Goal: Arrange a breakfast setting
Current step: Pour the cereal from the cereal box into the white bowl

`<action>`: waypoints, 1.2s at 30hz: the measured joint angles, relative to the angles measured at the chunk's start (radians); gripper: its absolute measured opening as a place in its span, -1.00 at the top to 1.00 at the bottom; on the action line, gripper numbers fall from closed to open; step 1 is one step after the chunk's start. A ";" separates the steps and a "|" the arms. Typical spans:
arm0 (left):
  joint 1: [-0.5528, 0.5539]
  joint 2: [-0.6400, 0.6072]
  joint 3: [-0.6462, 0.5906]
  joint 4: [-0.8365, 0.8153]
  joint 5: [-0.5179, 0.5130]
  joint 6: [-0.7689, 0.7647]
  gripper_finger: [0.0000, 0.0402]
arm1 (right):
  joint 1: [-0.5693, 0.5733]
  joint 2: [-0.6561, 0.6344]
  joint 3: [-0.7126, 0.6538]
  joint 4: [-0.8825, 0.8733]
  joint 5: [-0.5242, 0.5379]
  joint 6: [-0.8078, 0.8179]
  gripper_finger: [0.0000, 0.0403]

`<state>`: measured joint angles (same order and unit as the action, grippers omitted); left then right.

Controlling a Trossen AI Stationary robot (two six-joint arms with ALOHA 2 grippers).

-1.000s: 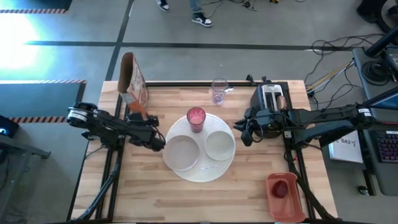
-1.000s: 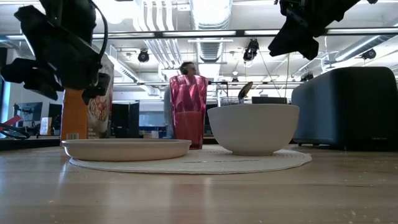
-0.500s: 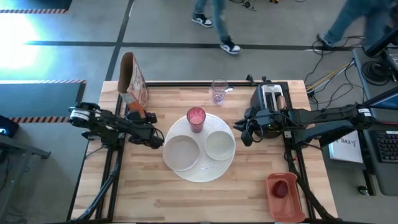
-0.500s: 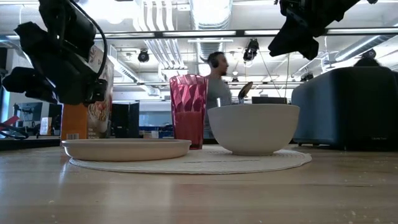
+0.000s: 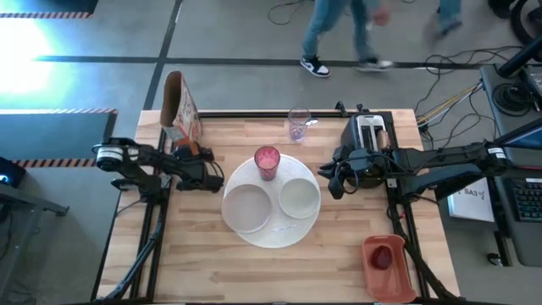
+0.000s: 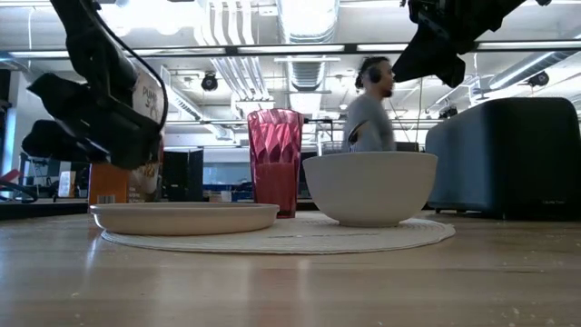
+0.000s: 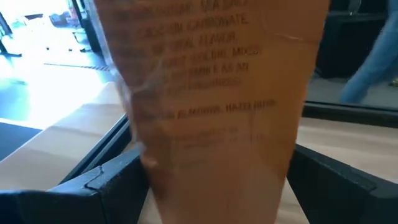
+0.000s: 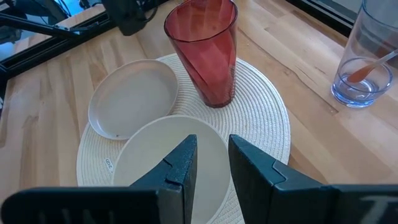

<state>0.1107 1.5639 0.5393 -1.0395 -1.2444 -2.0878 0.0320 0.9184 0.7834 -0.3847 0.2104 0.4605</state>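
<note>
A round white woven mat (image 5: 273, 230) carries a small white plate (image 5: 247, 207), a white bowl (image 5: 299, 196) and a pink cup (image 5: 267, 161). A clear glass (image 5: 298, 124) with a spoon in it stands at the far edge. A cereal box (image 5: 180, 110) stands upright at the far left. My left gripper (image 7: 217, 180) is open and low by the box (image 6: 136, 177), one finger on either side of its orange narrow side (image 7: 217, 106). My right gripper (image 8: 212, 163) hangs above the table (image 5: 334, 180) beside the bowl, open by a narrow gap and empty. My left gripper's fingers (image 7: 106, 183) stand on either side of the cereal box's orange narrow side (image 7: 186, 155), coming at it level. I cannot tell whether they touch it. The box stands upright on the table.
A dark toaster (image 5: 370, 135) stands at the far right, close behind my right arm. A reddish tray (image 5: 388, 264) with a small red fruit lies at the near right corner. People walk on the floor beyond the far edge (image 5: 339, 34).
My left gripper has gone down and toward the table's far edge, closer to the cereal box. The things on the mat have stayed in place.
</note>
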 joint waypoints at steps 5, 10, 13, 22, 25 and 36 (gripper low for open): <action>0.074 0.000 -0.026 0.110 -0.094 0.095 -0.63 | 0.000 0.000 0.000 0.000 0.000 0.000 0.59; 0.128 0.001 -0.049 0.267 -0.138 0.232 -0.63 | 0.000 0.000 0.000 0.000 0.000 0.000 0.59; 0.141 0.001 -0.061 0.349 -0.147 0.310 -0.63 | 0.000 0.000 0.000 0.000 0.000 0.000 0.59; 0.152 0.001 -0.060 0.417 -0.186 0.393 -0.50 | 0.000 0.000 0.000 0.000 0.000 0.000 0.59; 0.160 0.001 -0.060 0.417 -0.186 0.394 -0.33 | 0.000 0.000 0.000 0.000 0.000 0.000 0.59; 0.163 0.001 -0.058 0.411 -0.167 0.395 0.58 | 0.000 0.000 0.000 0.000 0.000 0.000 0.59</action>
<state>0.2733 1.5646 0.4810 -0.6281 -1.4110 -1.6925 0.0322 0.9184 0.7834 -0.3851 0.2104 0.4606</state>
